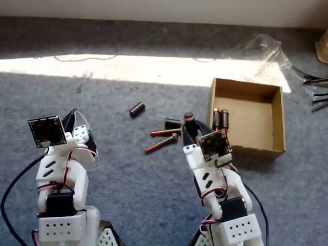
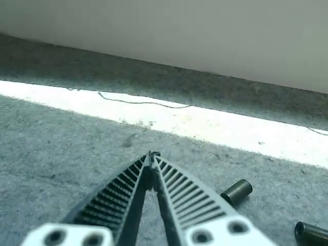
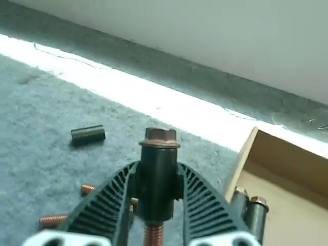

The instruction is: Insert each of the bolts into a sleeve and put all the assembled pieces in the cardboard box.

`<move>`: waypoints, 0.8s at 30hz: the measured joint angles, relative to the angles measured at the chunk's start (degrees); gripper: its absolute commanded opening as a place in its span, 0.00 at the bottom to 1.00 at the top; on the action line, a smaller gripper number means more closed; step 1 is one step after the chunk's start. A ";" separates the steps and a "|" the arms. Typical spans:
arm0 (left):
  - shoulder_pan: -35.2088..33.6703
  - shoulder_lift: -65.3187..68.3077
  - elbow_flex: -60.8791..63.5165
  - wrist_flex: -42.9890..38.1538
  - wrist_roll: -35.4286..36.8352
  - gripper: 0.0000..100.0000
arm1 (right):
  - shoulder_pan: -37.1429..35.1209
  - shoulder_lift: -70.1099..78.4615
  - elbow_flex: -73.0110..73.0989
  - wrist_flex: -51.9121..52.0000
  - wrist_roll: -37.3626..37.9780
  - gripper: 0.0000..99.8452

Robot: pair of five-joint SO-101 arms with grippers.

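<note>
**Right pincer [image 1: 190, 128] clamped on a bolt-in-sleeve piece [image 3: 156, 174], held upright just left of the cardboard box [image 1: 246, 87].**
Left pincer [image 2: 152, 156]: closed, empty, well left. Two finished pieces [image 1: 220, 118] lie in the box. Advice: carry right, clear the box's left wall, lower close to the floor, then release beside the others.

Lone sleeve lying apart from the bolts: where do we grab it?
Grip the sleeve at mid-barrel, coming from straight above, with the jaws closing across its round sides. It lies flat on the carpet, slightly angled, so turn the wrist square to its long axis. Nothing crowds it.
</note>
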 measured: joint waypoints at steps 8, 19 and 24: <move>0.00 -7.12 0.00 6.33 0.00 0.01 | 6.07 -0.09 -8.35 4.48 0.00 0.00; 5.01 -12.75 -0.26 12.84 -8.62 0.01 | 14.33 8.62 -22.24 11.43 0.00 0.00; 5.98 -13.01 -2.73 18.64 -10.20 0.01 | 17.85 22.15 -30.07 11.69 0.00 0.00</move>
